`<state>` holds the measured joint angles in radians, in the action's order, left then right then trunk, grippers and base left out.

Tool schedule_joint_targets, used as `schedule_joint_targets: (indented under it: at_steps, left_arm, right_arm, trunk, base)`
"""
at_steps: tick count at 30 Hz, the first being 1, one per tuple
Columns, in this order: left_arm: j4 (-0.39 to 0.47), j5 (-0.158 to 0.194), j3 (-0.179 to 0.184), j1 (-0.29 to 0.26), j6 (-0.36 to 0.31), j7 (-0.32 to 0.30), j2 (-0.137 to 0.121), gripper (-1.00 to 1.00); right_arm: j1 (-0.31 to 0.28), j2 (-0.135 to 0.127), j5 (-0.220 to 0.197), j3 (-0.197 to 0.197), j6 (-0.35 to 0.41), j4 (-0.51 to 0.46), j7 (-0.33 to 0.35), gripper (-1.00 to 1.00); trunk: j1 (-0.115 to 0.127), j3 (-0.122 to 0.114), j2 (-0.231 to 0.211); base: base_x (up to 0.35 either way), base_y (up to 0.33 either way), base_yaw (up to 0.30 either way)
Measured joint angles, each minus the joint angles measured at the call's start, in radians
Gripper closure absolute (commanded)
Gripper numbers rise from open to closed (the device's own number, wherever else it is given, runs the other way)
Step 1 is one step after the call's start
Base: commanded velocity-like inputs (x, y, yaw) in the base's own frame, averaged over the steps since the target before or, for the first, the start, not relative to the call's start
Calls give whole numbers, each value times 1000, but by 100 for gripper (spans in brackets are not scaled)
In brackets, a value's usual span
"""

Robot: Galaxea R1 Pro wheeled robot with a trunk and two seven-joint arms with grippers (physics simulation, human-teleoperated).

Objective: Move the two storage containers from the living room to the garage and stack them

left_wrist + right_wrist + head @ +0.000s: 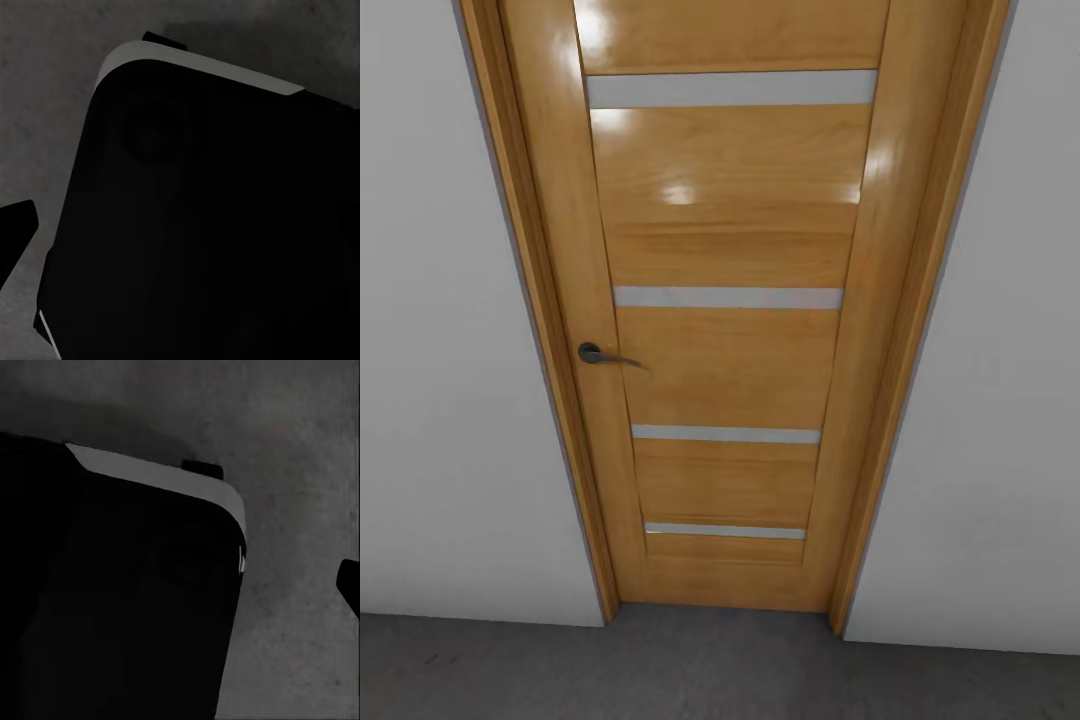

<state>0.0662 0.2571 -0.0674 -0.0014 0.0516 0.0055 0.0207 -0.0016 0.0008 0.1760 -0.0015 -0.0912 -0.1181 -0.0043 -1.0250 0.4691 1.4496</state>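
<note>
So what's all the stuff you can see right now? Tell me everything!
Door: one, shiny honey-brown wood with four pale grey stripes across it, shut, straight ahead in the head view.
Door handle: one, dark grey metal lever, on the door's left side about halfway up.
Door frame: one, same honey-brown wood, around the door.
Walls: pale grey, on both sides of the door.
Floor: dark grey rough concrete, along the bottom of the head view and also under each wrist camera.
Robot's own parts: a big black body panel with a light grey edge in the left wrist view, and one like it in the right wrist view. Whether the grippers are open or shut I can't tell.
</note>
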Motion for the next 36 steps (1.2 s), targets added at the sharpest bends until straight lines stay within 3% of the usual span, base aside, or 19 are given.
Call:
schedule_joint_targets:
  at_steps: [1,2,4,8,9,10,11,12,13,14,15,16,17,23,29,36]
  left_arm:
    - [0,0,0,0,0,0,0,-100]
    - [-1,0,0,0,0,0,0,-100]
    - [-1,-1,0,0,0,0,1,-100]
    - [-1,-1,0,0,1,0,2,-100]
    - [-1,-2,2,0,0,0,2,-100]
    - [-1,-3,3,0,0,0,2,-100]
    - [-1,-3,3,0,0,0,2,-100]
    - [-1,-3,4,0,0,0,2,-100]
    - [-1,-3,4,0,0,0,2,-100]
    - [-1,-3,4,0,0,0,2,-100]
    - [-1,-3,3,0,0,0,2,-100]
    - [-1,-3,3,0,0,0,2,-100]
    - [-1,-3,3,0,0,0,2,-100]
    - [-1,-3,3,0,0,0,2,-100]
    - [-1,-2,2,0,0,0,1,-100]
    - [0,-1,1,0,0,1,0,-100]
  right_arm:
    - [0,10,0,1,5,-73,1,-100]
    - [0,36,-1,3,52,-197,2,-100]
    - [0,55,-2,4,103,-300,1,-100]
    - [0,90,12,5,162,-383,-5,-100]
    - [-19,153,126,9,192,-474,-6,-100]
    - [-34,174,137,13,196,-590,-5,-100]
    - [-45,174,144,15,202,-602,-4,-100]
    - [-75,174,169,102,383,-727,2,-100]
    - [-214,174,173,137,467,-807,3,-100]
    - [-311,174,171,154,511,-842,3,-100]
    - [-374,174,157,184,593,-915,5,-100]
    - [-387,174,152,191,611,-930,5,-100]
    - [-442,174,129,214,656,-955,5,-100]
    - [-639,174,23,300,779,-982,6,-100]
    - [-762,174,-53,321,830,-992,6,-100]
    - [-818,174,-112,338,840,-1059,6,-100]
  trunk:
    - [0,0,0]
    - [0,0,0]
    - [0,0,0]
    - [0,0,0]
    - [0,0,0]
    - [0,0,0]
    - [0,0,0]
    - [0,0,0]
    - [0,0,0]
    - [0,0,0]
    - [0,0,0]
    - [0,0,0]
    - [0,0,0]
    - [0,0,0]
    - [0,0,0]
    - [0,0,0]
  base:
    - [0,0,0]
    - [0,0,0]
    - [0,0,0]
    - [0,0,0]
    - [0,0,0]
    - [0,0,0]
    - [0,0,0]
    - [0,0,0]
    - [0,0,0]
    - [0,0,0]
    - [0,0,0]
    - [0,0,0]
    - [0,0,0]
    - [0,0,0]
    - [0,0,0]
    - [0,0,0]
